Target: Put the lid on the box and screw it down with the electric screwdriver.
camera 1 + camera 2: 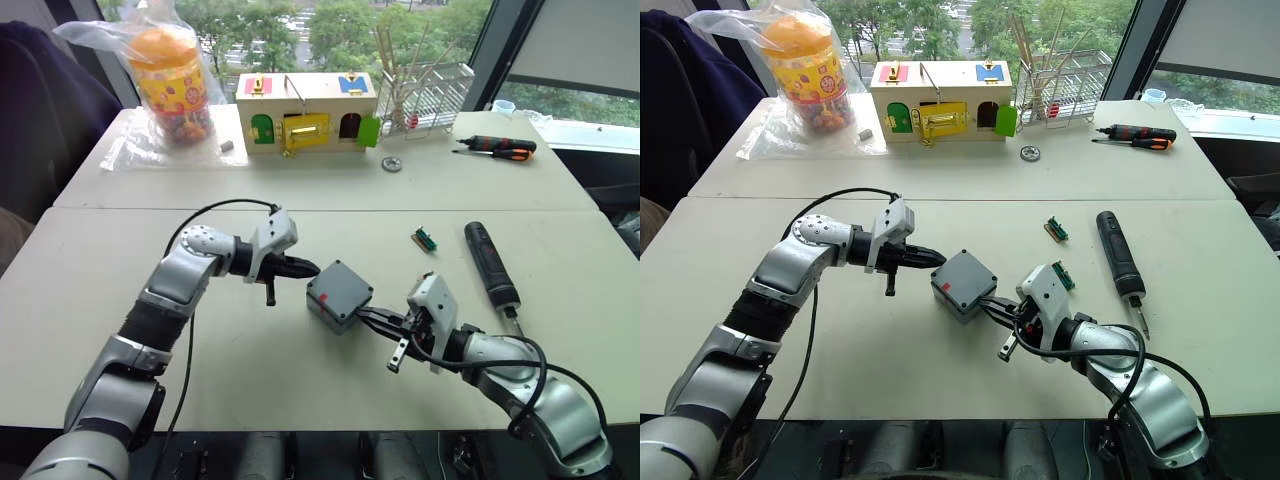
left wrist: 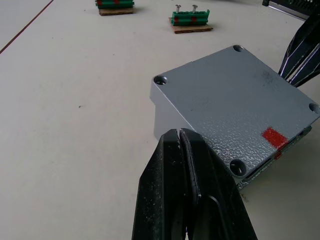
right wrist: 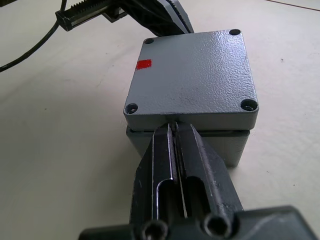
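Lid (image 3: pixel 192 75) sits on the box (image 3: pixel 235 145) at mid-table, slightly skewed — box rim shows below the lid's near edge. Four open screw holes at the lid's corners; a small red mark near one corner.

Left gripper (image 1: pixel 305 267) comes in from the left, fingers pressed together with nothing between them, tips touching or just at the lid's left edge. Right gripper (image 1: pixel 372 316) comes in from the near right, fingers likewise closed on nothing, tips against the lid's edge at the seam with the box.

Electric screwdriver (image 1: pixel 489 264) lies flat on the table to the right of the box, well apart from it, bit pointing toward the near side. No gripper touches it.

Two small green terminal blocks: one (image 1: pixel 1056 229) just left of the screwdriver, another (image 1: pixel 1064 276) close behind the right wrist.

Far table — wooden box with coloured doors (image 1: pixel 306 112), a bagged jar of sweets (image 1: pixel 170 85) to its left, a wire rack (image 1: pixel 432 100) to its right, an orange-and-black hand screwdriver (image 1: pixel 497 147) far right.
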Action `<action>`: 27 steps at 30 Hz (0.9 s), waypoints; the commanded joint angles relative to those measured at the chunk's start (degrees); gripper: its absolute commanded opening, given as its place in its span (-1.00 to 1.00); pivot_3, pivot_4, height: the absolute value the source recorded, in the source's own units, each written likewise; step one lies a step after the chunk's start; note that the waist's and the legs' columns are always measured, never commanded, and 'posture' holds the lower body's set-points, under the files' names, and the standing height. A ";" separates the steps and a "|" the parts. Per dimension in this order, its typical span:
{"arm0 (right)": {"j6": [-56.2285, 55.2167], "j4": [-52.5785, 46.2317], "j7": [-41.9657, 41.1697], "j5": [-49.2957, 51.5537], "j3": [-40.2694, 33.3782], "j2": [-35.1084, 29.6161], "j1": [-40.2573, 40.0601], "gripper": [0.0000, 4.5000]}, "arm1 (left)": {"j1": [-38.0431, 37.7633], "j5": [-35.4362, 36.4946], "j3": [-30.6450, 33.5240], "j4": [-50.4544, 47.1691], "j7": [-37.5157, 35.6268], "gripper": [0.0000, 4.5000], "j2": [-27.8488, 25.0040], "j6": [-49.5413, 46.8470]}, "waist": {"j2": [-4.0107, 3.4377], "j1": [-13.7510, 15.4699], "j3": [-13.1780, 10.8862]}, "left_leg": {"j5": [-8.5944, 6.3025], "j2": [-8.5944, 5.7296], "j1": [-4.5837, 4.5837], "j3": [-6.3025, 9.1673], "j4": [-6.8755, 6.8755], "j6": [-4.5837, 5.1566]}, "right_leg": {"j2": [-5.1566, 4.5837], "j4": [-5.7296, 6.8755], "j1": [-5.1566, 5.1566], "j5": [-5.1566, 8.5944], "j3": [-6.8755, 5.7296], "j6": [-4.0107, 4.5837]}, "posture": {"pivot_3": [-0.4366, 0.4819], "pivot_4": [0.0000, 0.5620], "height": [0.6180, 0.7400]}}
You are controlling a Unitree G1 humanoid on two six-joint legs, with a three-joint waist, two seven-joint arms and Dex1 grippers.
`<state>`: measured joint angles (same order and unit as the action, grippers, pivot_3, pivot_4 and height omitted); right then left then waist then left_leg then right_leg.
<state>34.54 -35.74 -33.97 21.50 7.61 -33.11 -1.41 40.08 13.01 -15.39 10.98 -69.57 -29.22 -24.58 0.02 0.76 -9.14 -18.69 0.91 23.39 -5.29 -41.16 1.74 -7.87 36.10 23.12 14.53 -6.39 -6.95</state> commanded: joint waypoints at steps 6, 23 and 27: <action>-0.81 -1.03 -0.42 0.22 -0.21 0.32 0.70 -0.98 | -1.16 0.79 -0.01 -4.25 -0.97 -1.00 -0.27 -0.76 | 0.00 0.03 0.00 | 0.00 0.00 0.00 0.00 0.00 0.00 | 0.00 0.00 0.00 0.00 0.00 0.00 | -0.05 -0.47 0.53; -0.87 -1.14 -0.53 -0.08 -2.04 0.12 -0.34 -0.98 | -1.55 0.37 -0.71 -5.07 -0.61 -1.00 0.49 -0.89 | 0.00 0.01 0.00 | 0.00 0.00 0.00 0.00 0.00 0.00 | 0.00 0.00 0.00 0.00 0.00 0.00 | -0.05 -0.47 0.53; -0.72 -1.36 -0.81 0.13 -1.55 0.29 -0.43 -0.98 | -1.71 -0.06 -1.01 -4.91 -0.49 -1.00 0.66 -0.60 | 0.00 0.00 0.00 | 0.00 0.00 0.00 0.00 0.00 0.00 | 0.00 0.00 0.00 0.00 0.00 0.00 | -0.05 -0.47 0.53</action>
<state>34.54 -35.36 -34.58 20.98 6.17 -33.16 -2.24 38.48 12.77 -15.08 8.75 -69.56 -29.25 -25.75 0.02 0.76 -9.14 -18.69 0.91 23.39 -5.29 -41.16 1.74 -7.87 36.10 23.12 14.53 -6.39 -6.95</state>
